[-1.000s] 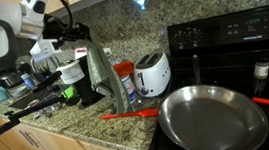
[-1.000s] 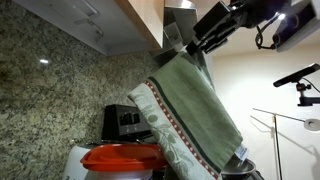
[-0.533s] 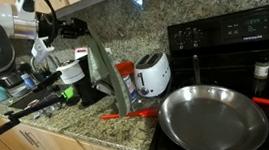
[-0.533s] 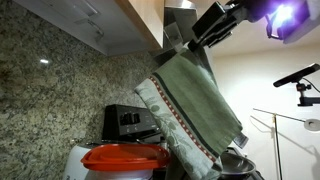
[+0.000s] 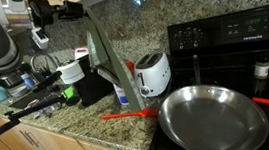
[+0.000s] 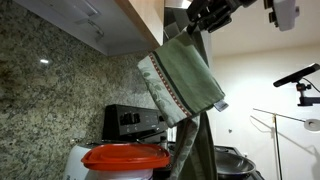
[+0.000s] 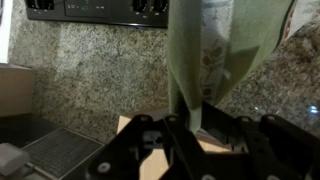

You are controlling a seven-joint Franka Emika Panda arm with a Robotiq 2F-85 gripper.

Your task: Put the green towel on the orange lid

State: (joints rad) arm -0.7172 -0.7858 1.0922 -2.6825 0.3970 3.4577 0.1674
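Observation:
The green towel (image 5: 110, 65) has a patterned border and hangs in a long fold from my gripper (image 5: 79, 10), which is shut on its top edge high above the counter. In an exterior view the towel (image 6: 183, 78) hangs above and just behind the orange lid (image 6: 124, 156), with its lower end clear of the lid, and the gripper (image 6: 205, 16) is near the cabinet underside. The orange lid (image 5: 129, 66) peeks out beside the towel, next to the toaster. In the wrist view the towel (image 7: 215, 45) runs out from between the fingers (image 7: 190, 125).
A white toaster (image 5: 153, 75) (image 6: 73, 170) stands by the granite backsplash. A steel pan (image 5: 211, 117) sits on the black stove (image 5: 235, 29). A red spatula (image 5: 129, 114) lies on the counter. Bottles and utensils (image 5: 69, 77) crowd the counter under the arm. Cabinets (image 6: 140, 25) hang overhead.
My gripper has risen and carried the towel upward. The towel's lower end still hangs down beside the orange lid.

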